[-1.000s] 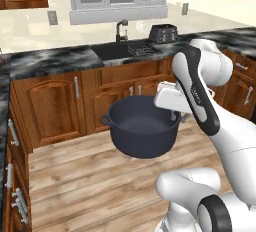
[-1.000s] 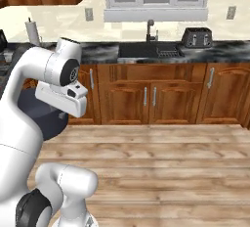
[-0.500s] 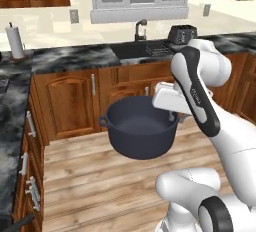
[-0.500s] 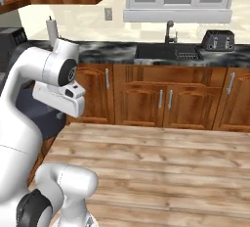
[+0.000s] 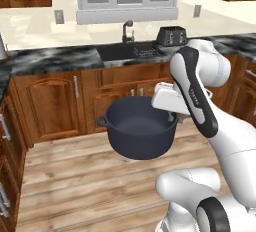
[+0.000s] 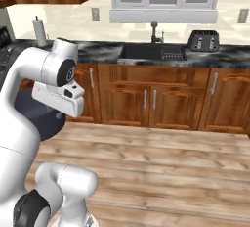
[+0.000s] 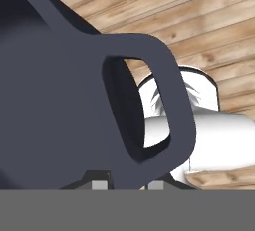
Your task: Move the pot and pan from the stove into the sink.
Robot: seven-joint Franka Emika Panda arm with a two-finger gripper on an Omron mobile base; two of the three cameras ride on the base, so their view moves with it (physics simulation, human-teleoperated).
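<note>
The pot [image 5: 140, 136], deep and dark blue-grey, hangs level above the wooden floor, in front of the cabinets. My gripper [image 5: 176, 119] is shut on its rim beside the right loop handle [image 7: 167, 95], which shows in the hand view ahead of the fingertips [image 7: 101, 185]. From the right base view, the pot [image 6: 35, 119] shows partly behind my arm, below the gripper [image 6: 59, 116]. The sink [image 5: 125, 52] lies recessed in the marbled counter beyond the pot, with its faucet [image 5: 127, 28] behind it. The pan and the stove are out of view.
A ribbed rack [image 5: 146, 52] sits at the sink's right side and a black toaster [image 5: 171, 36] stands further right. A paper towel roll [image 6: 39, 31] stands on the left counter. Wooden cabinets [image 6: 146, 99] front the counter, with open floor [image 6: 161, 162] before them.
The whole scene has shifted sideways and back as the base moved, so the sink now sits about where it did a second ago. The pot keeps its place in the gripper.
</note>
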